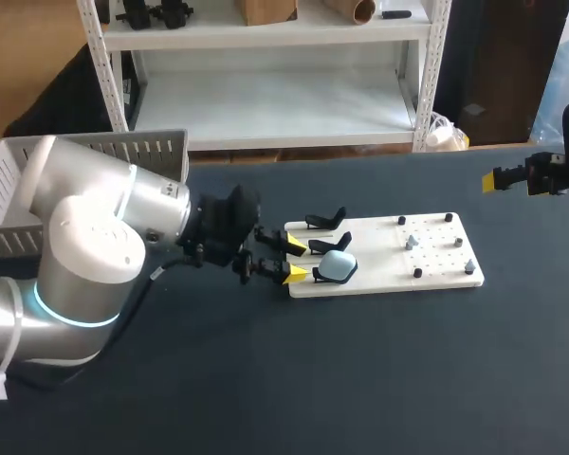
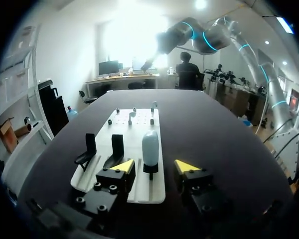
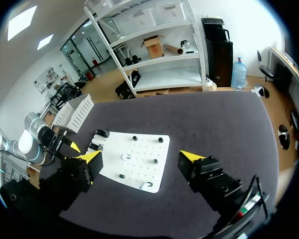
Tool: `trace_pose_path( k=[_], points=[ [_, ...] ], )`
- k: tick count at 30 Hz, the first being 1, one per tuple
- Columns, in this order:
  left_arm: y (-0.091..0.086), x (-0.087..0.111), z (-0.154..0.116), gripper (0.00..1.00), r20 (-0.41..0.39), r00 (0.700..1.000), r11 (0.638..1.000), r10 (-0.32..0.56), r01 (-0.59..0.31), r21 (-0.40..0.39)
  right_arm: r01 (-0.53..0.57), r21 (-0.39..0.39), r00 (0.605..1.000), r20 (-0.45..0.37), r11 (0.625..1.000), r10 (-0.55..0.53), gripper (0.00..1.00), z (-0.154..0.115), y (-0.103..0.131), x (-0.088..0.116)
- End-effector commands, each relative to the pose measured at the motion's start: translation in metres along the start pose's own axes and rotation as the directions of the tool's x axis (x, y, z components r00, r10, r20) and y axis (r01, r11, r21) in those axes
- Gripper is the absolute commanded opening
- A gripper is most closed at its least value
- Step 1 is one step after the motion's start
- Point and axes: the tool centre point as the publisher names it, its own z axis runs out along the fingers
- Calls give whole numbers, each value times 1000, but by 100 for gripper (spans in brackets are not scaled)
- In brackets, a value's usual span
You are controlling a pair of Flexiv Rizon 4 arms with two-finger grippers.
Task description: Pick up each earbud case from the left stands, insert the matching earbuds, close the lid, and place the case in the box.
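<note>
Open left pincer point(image 1: 295, 258) at the board's point(image 1: 436, 258) edge, just short of the earbud case point(image 1: 337, 267); open right pincer point(image 3: 140, 156) near the bench's point(image 1: 360, 379) right edge.

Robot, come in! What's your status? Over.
Left tool open, blue earbud case just ahead on its stand, nothing between. Right tool open, empty, far off to the side. Over.

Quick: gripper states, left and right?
Left gripper: open, holding nothing; case just ahead of it.
Right gripper: open, empty.
</note>
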Motion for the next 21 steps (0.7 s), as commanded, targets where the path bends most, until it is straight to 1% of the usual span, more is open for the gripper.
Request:
trace_pose_path(
  k=[1, 14, 21],
  points=[
    [7, 2, 8, 49, 13, 1000, 1000, 4, -4, 12, 1, -6, 1000, -1, 1000, -1, 100, 0, -2, 0],
    [18, 1, 20, 50, 30, 999, 999, 20, -21, 40, 1, -6, 1000, -1, 1000, -1, 100, 0, -2, 0],
    [18, -1, 28, 50, 40, 999, 998, 22, -25, 62, 1, -6, 1000, -1, 1000, -1, 100, 0, -2, 0]
  ],
)
